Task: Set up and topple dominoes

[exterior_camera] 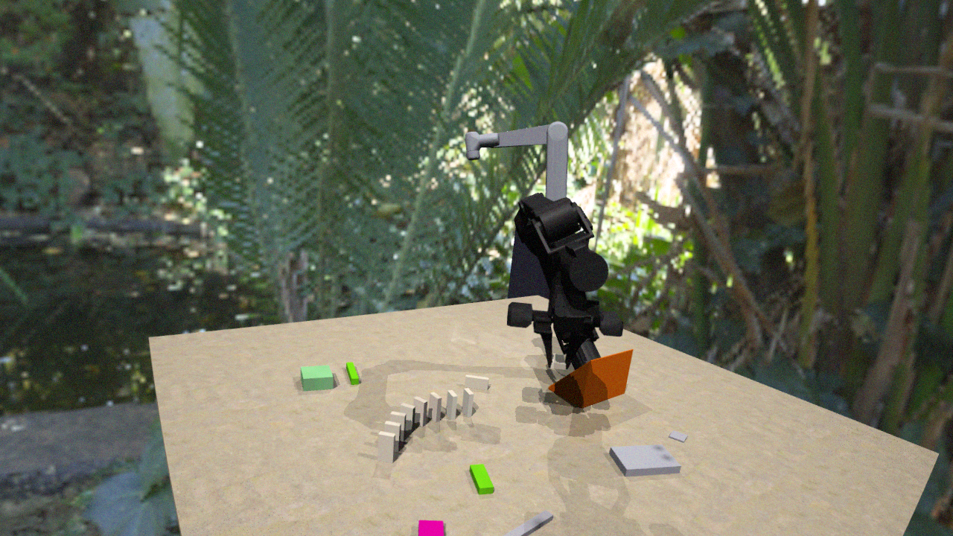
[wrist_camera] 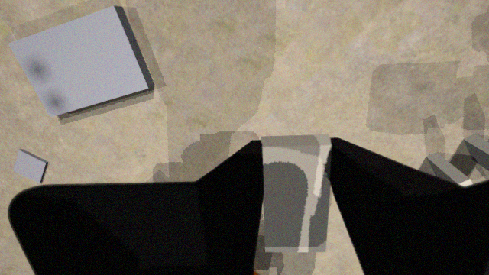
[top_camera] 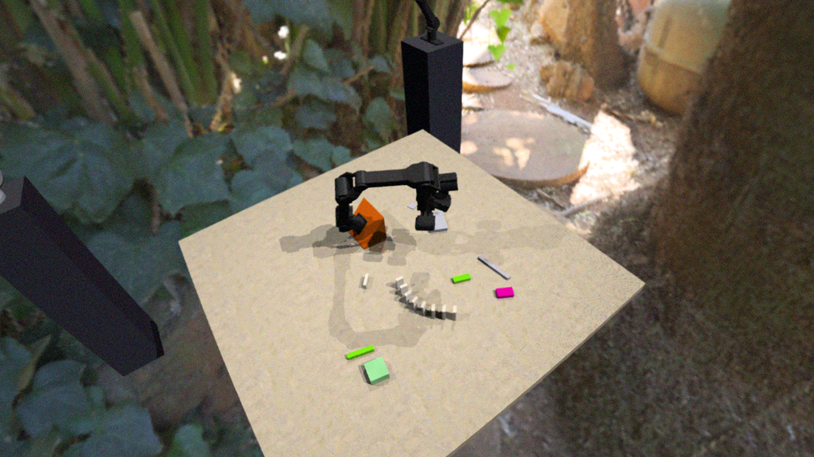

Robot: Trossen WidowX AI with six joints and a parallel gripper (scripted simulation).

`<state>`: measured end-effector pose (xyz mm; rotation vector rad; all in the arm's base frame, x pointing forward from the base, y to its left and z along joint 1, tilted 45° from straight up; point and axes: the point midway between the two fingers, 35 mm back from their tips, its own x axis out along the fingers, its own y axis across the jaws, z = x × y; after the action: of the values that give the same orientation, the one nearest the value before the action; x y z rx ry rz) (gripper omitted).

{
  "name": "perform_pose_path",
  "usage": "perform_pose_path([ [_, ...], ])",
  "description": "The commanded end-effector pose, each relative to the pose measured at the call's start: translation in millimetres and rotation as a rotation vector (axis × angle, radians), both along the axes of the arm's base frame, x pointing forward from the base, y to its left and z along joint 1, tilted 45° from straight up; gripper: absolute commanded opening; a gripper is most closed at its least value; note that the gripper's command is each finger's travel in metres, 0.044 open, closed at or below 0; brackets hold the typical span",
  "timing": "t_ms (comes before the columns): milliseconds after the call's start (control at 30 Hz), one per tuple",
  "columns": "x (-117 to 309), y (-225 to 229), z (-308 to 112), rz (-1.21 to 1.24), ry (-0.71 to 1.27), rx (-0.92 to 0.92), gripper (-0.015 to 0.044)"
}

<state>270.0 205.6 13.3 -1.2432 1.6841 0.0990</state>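
Observation:
A curved row of several pale dominoes stands upright on the table; one end domino is nearest the camera in the exterior view, the other end domino is at the far end. Parts of the row show at the wrist view's right edge. A loose pale domino lies beyond that far end. My gripper points down, shut on another domino, and is raised above the table beside the orange wedge. In the top view the fingertips and the held domino are hidden.
The orange wedge stands by the arm's base. A grey slab and small tile lie near the gripper. Lime bars, a magenta block, a grey bar and a green block lie around the row.

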Motion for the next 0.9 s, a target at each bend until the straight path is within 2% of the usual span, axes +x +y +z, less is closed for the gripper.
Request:
perform_pose_path([
  [0, 0, -3, -9, -0.004, 0.009, 0.048, 0.0107],
  [867, 8, -6, -56, 0.031, -0.052, 0.424, 0.0107],
])
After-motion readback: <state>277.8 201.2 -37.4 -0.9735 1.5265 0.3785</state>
